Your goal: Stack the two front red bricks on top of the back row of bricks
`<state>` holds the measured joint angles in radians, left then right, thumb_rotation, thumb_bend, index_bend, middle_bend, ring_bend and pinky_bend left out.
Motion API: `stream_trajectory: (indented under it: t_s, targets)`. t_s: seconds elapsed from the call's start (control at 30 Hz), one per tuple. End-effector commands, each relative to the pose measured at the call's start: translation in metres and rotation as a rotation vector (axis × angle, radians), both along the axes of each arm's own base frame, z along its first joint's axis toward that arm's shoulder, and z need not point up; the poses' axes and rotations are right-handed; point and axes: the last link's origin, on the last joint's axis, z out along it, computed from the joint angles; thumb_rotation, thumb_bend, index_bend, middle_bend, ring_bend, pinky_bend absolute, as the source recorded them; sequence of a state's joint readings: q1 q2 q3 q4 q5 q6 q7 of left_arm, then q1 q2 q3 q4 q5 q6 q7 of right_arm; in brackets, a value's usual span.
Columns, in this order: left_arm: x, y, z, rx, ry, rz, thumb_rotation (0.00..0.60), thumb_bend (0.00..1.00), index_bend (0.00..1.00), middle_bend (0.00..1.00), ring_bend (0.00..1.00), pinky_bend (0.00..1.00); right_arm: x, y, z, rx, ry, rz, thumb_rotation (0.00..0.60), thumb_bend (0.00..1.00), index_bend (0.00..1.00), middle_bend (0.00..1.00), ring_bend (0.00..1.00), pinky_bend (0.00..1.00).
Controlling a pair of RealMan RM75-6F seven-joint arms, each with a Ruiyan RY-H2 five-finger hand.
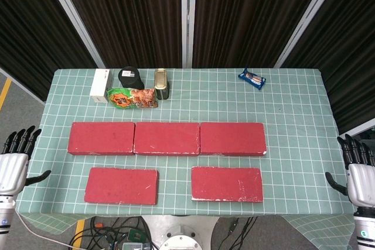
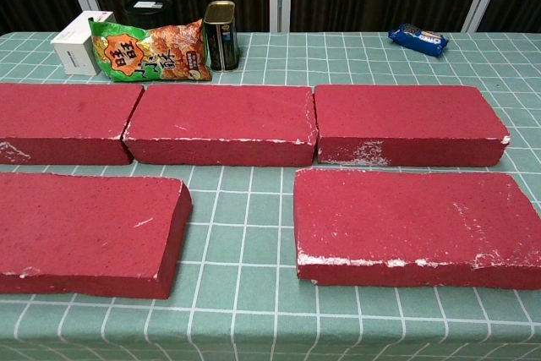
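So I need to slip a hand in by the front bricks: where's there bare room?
Bare cloth lies between the front left brick and front right brick, and right of the back row. Crowded: far left, around the snack bag.

Head view: the left hand (image 1: 14, 159), at 8 o'clock, and the right hand (image 1: 358, 174), at 4 o'clock, are each cut by the frame edge at the wrist; neither shows in the chest view. Chest view: the front left brick (image 2: 84, 232) and the left back-row brick (image 2: 63, 123) run off the edge at 9 o'clock, and the front right brick (image 2: 418, 226) runs off at 3 o'clock. The snack bag (image 2: 152, 51) hides the lower part of the black container (image 2: 145, 11). Print on the white box (image 1: 99, 84), the tin (image 2: 221, 34) and the blue packet (image 1: 252, 78) is too small to read.
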<state>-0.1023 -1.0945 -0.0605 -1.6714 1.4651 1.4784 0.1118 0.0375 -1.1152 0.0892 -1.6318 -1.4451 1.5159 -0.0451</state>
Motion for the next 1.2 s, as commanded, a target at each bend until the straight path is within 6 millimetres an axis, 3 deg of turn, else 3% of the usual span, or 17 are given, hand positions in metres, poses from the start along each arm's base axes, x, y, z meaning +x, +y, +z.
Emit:
stream_trajectory:
  t_s: [0.03,0.37,0.6,0.9,1.2]
  targets:
    - [0.000,-0.001,-0.001,-0.003,-0.004,0.001,0.600,0.03,0.04,0.00,0.00,0.02,0.000,0.000,0.000,0.002,-0.001,0.000,0.600,0.18,0.00,0.00,0.00,0.00]
    - [0.007,-0.004,-0.004,-0.040,-0.043,-0.007,0.600,0.03,0.04,0.00,0.00,0.02,0.002,-0.001,0.005,-0.015,-0.002,0.005,0.600,0.18,0.00,0.00,0.00,0.00]
    - [0.025,-0.014,-0.015,-0.178,-0.127,-0.031,0.600,0.03,0.03,0.00,0.00,0.02,0.000,-0.004,0.005,0.000,0.012,0.011,0.600,0.18,0.00,0.00,0.00,0.00]
    - [0.058,-0.024,-0.040,-0.372,-0.204,-0.097,0.600,0.02,0.02,0.02,0.00,0.02,-0.002,-0.010,0.011,-0.010,0.013,0.018,0.600,0.18,0.00,0.00,0.00,0.00]
    - [0.092,-0.015,-0.079,-0.546,-0.231,-0.176,0.600,0.02,0.02,0.01,0.00,0.02,-0.003,-0.008,0.014,-0.015,0.004,0.017,0.600,0.18,0.00,0.00,0.00,0.00]
